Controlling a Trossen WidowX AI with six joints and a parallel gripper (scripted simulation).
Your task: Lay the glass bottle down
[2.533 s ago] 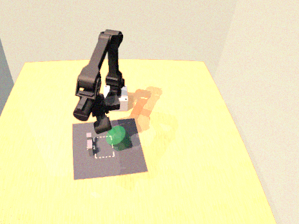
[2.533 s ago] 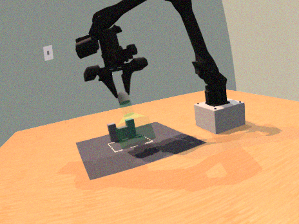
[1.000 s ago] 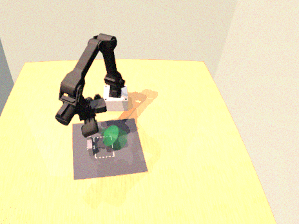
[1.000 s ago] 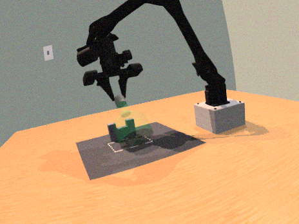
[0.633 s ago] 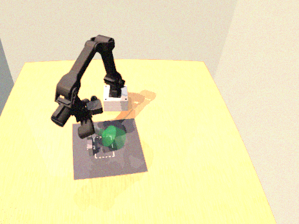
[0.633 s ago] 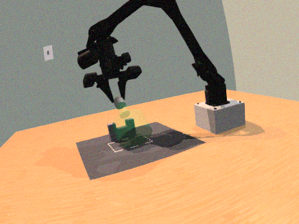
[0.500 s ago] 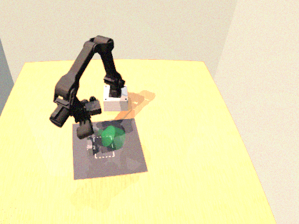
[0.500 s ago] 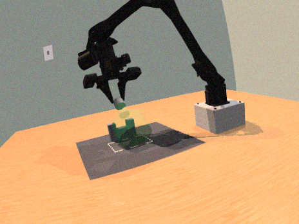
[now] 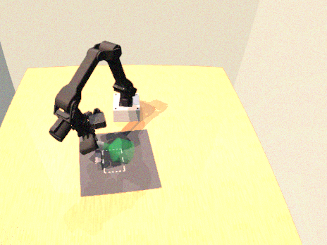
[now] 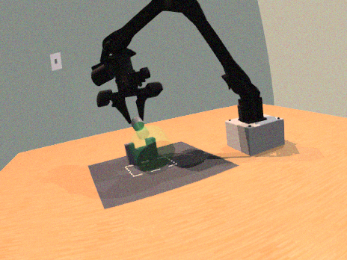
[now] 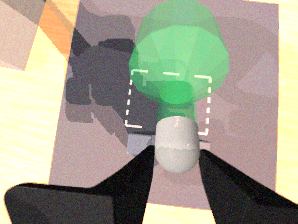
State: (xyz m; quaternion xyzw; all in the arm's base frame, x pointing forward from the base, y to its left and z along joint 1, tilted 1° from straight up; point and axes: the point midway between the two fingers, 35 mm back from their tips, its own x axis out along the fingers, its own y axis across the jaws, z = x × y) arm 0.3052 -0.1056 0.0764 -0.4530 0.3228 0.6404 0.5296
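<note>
Claw [image 9: 100,143] [image 10: 135,122] [image 11: 176,153] gripping the pale-capped neck of a tilted green glass bottle [image 9: 120,150] [image 10: 155,140] [image 11: 179,55], left of centre in the top view, dark mat [image 9: 141,176] [image 10: 112,192] [image 11: 245,165] beneath.

Black arm [image 9: 82,75] [image 10: 213,37] on white base box [image 9: 126,116] [image 10: 237,136] [image 11: 10,55], toward table's [image 9: 211,158] [image 10: 224,217] [image 11: 25,125] far edge. Arm bends toward left edge, then down. Grey mat [image 9: 141,179] [image 10: 112,190] [image 11: 250,150] lies nearer the left edge than the right. Jaws [image 9: 100,143] [image 10: 136,120] grip neck end of green see-through bottle [image 9: 121,151] [image 10: 157,140] [image 11: 180,60]; body points toward right edge, overlapping upper part of dashed outline [image 9: 113,172] [image 10: 137,175] [image 11: 171,74]. Grey rest [image 9: 98,157] [image 10: 129,153] [image 11: 137,144] at outline's left-edge side, partly hidden. Orange-brown shadow right of base box.
</note>
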